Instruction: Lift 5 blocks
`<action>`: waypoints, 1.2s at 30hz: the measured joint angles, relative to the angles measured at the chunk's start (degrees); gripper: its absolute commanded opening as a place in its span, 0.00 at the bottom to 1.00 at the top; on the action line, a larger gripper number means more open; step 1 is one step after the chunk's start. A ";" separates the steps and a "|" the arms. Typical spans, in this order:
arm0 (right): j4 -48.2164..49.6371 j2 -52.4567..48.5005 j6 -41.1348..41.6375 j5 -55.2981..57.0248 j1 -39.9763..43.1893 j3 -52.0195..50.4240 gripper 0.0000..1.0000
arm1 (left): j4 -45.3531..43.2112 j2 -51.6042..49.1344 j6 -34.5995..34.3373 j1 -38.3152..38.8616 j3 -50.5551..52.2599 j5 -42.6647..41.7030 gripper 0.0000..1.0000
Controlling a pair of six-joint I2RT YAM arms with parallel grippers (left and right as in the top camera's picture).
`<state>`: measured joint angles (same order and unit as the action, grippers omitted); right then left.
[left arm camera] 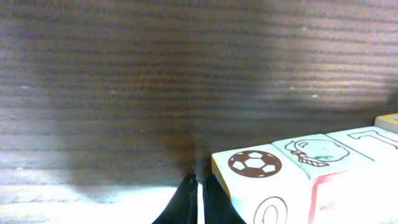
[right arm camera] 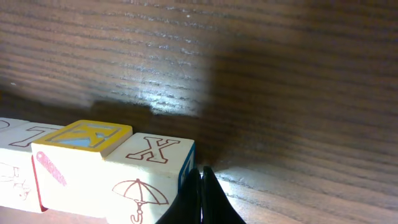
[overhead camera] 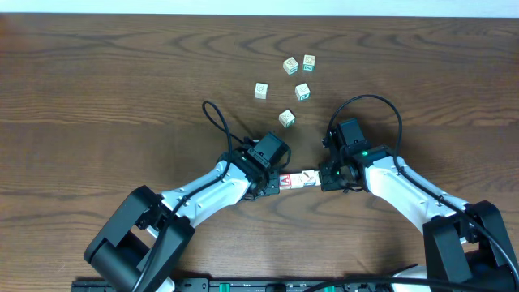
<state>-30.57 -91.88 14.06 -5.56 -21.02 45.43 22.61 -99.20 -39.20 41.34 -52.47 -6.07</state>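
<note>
Your closed, empty left gripper [left arm camera: 198, 200] and right gripper [right arm camera: 202, 198] flank the pale wooden block row [overhead camera: 298, 179], touching its ends.

"How did the two arms stand?"
"The left arm [overhead camera: 203, 191] reached in from the lower left and the right arm [overhead camera: 409, 188] from the lower right. Both stretched toward the middle, wrists bent so the tips pointed down at the table."
"And the left gripper [overhead camera: 278, 183]?"
"Its jaws were closed. In its wrist view the two dark fingers [left arm camera: 184, 203] met with only a thin slit between them."
"The right gripper [overhead camera: 324, 178]?"
"Closed too, its fingers [right arm camera: 190, 202] pressed together to a point. The two grippers were near each other, not touching"
</note>
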 measured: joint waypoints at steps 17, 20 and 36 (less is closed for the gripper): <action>0.68 0.00 0.76 0.83 -0.87 0.00 0.01 | -0.52 0.00 -0.02 0.02 0.37 0.13 0.07; 0.68 0.00 1.27 0.83 -1.07 0.00 0.01 | -0.59 0.00 -0.04 0.02 0.50 0.11 0.07; 1.33 0.00 3.78 0.22 -1.07 0.00 0.01 | -2.49 0.00 -0.31 -0.15 1.01 0.42 0.07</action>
<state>-29.23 -91.88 17.85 -5.34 -22.09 45.43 20.12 -99.20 -39.51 41.19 -51.46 -5.65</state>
